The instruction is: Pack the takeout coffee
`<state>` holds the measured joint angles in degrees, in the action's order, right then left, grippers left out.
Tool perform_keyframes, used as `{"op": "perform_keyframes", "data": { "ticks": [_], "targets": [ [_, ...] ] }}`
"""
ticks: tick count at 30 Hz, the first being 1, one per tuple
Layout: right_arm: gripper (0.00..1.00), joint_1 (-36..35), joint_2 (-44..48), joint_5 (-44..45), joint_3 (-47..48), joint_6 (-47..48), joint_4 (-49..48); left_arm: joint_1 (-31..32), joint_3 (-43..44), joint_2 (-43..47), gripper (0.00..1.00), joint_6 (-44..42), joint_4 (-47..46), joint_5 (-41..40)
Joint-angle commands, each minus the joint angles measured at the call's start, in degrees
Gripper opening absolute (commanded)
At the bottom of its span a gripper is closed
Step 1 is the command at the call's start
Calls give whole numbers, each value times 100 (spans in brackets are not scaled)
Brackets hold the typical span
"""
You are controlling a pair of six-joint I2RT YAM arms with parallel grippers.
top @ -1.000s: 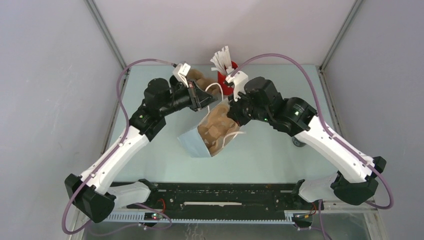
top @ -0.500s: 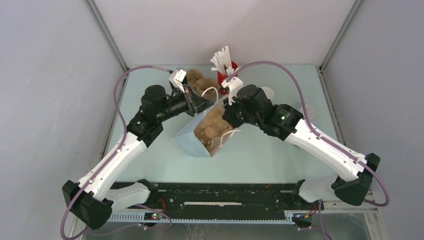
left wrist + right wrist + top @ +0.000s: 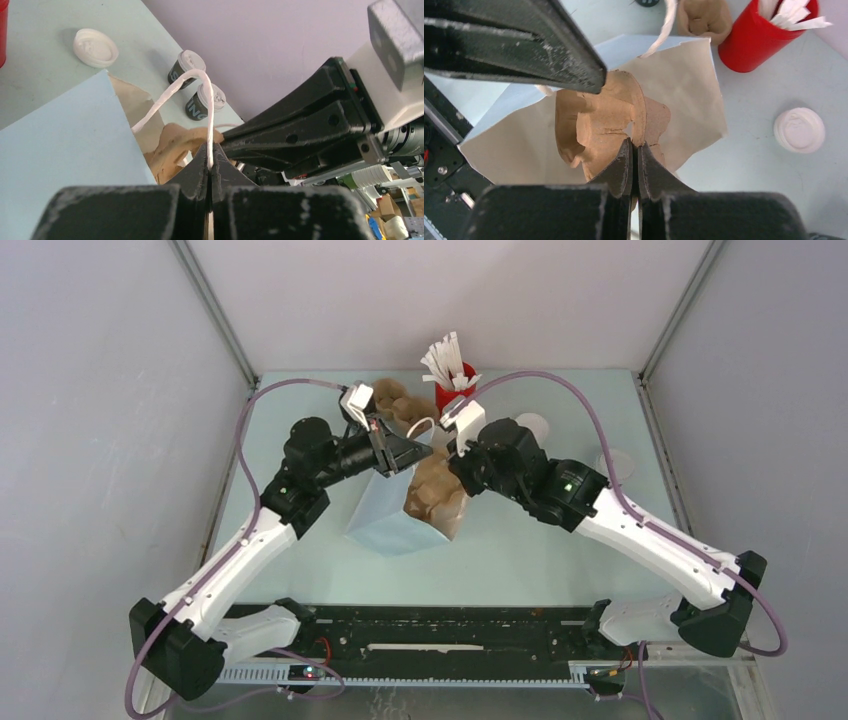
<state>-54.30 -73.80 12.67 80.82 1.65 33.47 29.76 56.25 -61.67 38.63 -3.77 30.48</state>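
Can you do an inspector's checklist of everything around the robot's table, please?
Surface: pale green table, no spills seen.
Job's things: two lidded takeout coffee cups stand on the table, outside the paper bag; a cardboard carrier sits in the bag.
Clutter: loose white lid; red holder of white sticks; spare carrier at the back.
Grippers: left gripper shut on the bag's white handle; right gripper shut on the carrier's edge.
Cables: purple cables loop above the arms, clear of the bag.
Surroundings: grey walls, metal frame posts.
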Motion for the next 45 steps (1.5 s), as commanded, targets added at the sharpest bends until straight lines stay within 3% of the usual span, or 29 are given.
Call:
{"op": "perform_keyframes", "data": {
  "ticks": [1, 5, 9, 20, 24, 28, 31, 33, 34, 36, 45],
  "targets": [
    [0, -142, -76, -347, -286, 331, -657, -144, -295, 298, 0, 94, -408, 27],
    [0, -205, -183, -369, -400, 533, -1003, -343, -606, 411, 0, 443, -751, 122],
    [0, -335, -29, 188, -383, 792, -1062, -599, -1011, 322, 0, 1448, -2058, 402],
    [0, -386, 307, 738, 267, 845, 288, -362, -23, -766, 0, 2092, -2931, 1659],
    [0, -489, 217, 899, 393, 823, 523, -328, -62, -973, 0, 2698, -3924, 1987],
    [0, -569, 228, 804, 272, 920, 478, -408, -401, -889, 0, 2668, -4024, 2032],
    [0, -635, 156, 832, 289, 955, 555, -623, -680, -665, 0, 2340, -3514, 2056],
    [0, -724, 86, 887, 298, 966, 633, -808, -765, -358, 0, 1756, -2638, 1835],
    [0, -765, 71, 890, 277, 968, 634, -847, -674, -216, 1, 1286, -1540, 1665],
    [0, -827, 63, 758, 167, 945, 548, -857, -473, 11, 2, 408, -289, 1373],
    [0, -764, -330, -1010, -139, 1160, -145, -884, -206, 556, 1, -1089, 2088, 321]
  ]
}}
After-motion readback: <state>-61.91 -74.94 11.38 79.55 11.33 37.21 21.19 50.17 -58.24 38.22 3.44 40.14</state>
